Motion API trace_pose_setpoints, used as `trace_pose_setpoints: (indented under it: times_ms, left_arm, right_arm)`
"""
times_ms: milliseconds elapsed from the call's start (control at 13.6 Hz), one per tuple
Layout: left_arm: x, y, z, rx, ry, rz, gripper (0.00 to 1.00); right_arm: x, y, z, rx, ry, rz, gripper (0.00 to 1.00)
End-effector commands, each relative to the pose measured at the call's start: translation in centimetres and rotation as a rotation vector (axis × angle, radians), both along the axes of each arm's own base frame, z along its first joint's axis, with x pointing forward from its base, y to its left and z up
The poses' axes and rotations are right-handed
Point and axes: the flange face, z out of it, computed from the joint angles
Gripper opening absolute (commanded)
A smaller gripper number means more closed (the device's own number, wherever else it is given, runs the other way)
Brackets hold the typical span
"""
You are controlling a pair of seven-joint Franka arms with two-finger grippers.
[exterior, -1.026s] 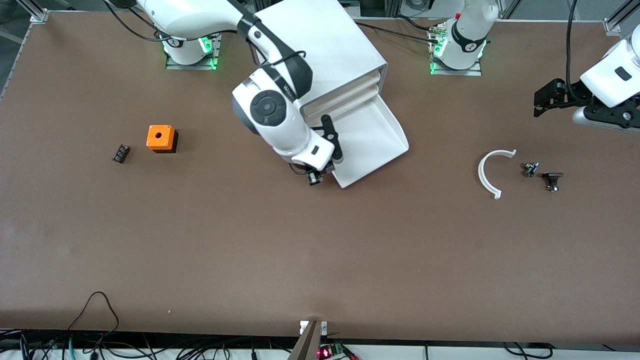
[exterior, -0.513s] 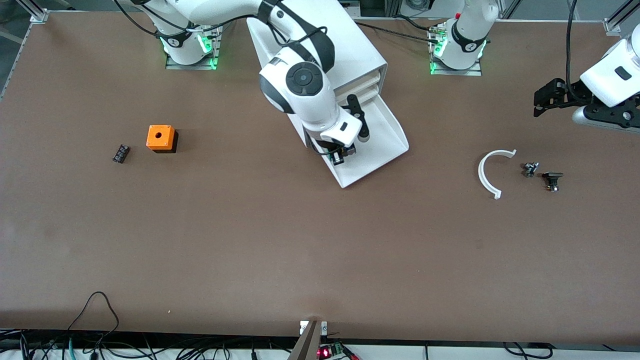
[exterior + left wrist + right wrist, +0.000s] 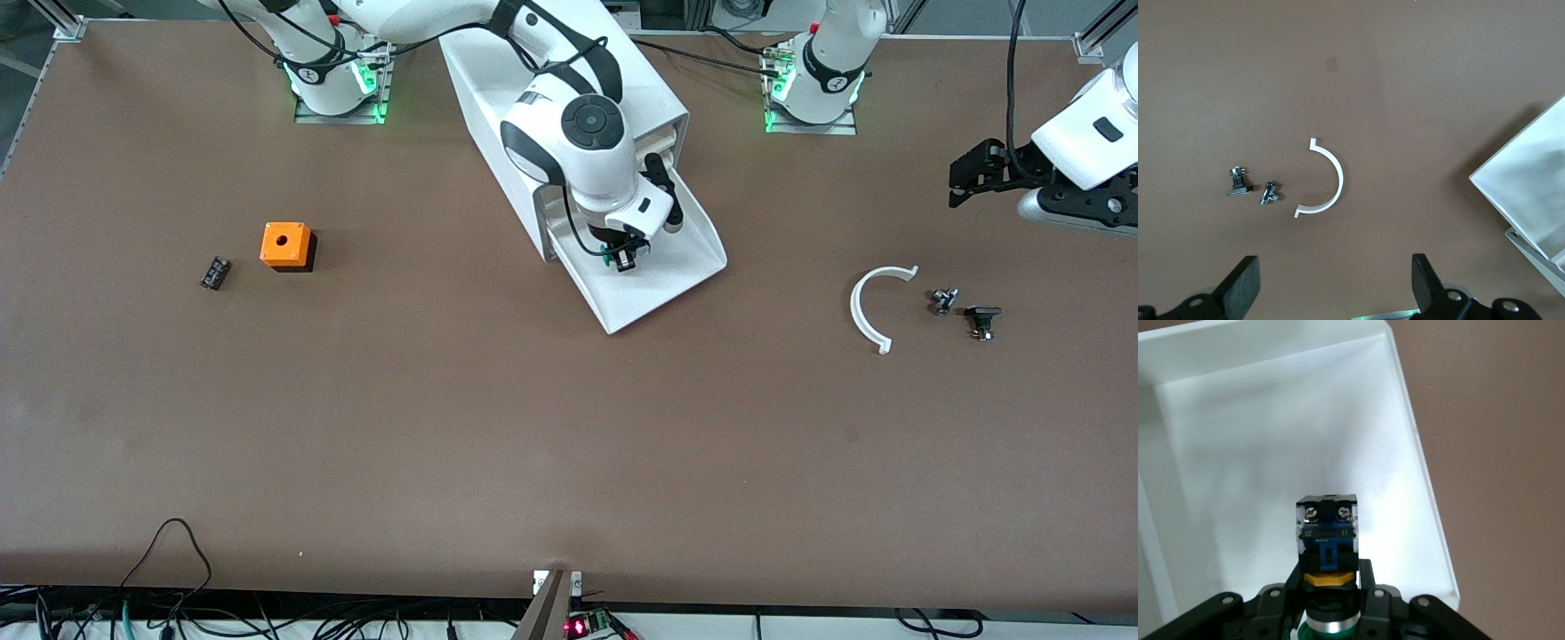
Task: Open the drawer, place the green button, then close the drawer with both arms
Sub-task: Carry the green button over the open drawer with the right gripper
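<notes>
The white cabinet (image 3: 569, 80) stands at the table's far edge. Its bottom drawer (image 3: 662, 284) is pulled out and shows bare inside. My right gripper (image 3: 622, 256) hangs over the open drawer, shut on the button (image 3: 625, 259). In the right wrist view the button (image 3: 1328, 540) shows a black body, blue and yellow bits and a green cap between the fingers (image 3: 1368, 580), above the drawer's white floor (image 3: 1238, 453). My left gripper (image 3: 978, 173) is open and empty, held up at the left arm's end of the table, its fingers (image 3: 1241, 283) wide apart.
A white curved piece (image 3: 867, 307), a small metal part (image 3: 942, 300) and a black part (image 3: 981, 320) lie toward the left arm's end. An orange cube with a hole (image 3: 285, 245) and a small black ribbed block (image 3: 214, 272) lie toward the right arm's end.
My right gripper has carried the button from beside the drawer's front corner to over the open drawer, toward the cabinet. The left arm has not moved.
</notes>
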Motion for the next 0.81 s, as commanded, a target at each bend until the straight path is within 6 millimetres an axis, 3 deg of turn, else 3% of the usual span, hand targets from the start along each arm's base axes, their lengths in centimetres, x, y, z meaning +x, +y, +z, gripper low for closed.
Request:
trace_pose_setpoints:
  times_ms: [0,293,513,733]
  left_arm:
    - [-0.4,-0.7,0.7,0.013,-0.002,-0.016,1.0]
    - [-0.3,-0.9,0.4,0.02,0.008,-0.017,1.0]
    - [-0.2,-0.7,1.3,0.016,-0.01,-0.014,1.0]
    - [1.1,-0.8,-0.5,0.011,0.021,-0.023,1.0]
  right_arm:
    - [-0.4,0.9,-1.4,-0.017,-0.004,-0.012,0.13]
    - [-1.3,1.5,-3.3,-0.05,-0.028,-0.015,0.13]
    - [-1.7,1.8,-4.7,-0.065,-0.035,-0.004,0.14]
    - [-2.1,2.3,-5.7,-0.047,-0.033,-0.059,0.16]
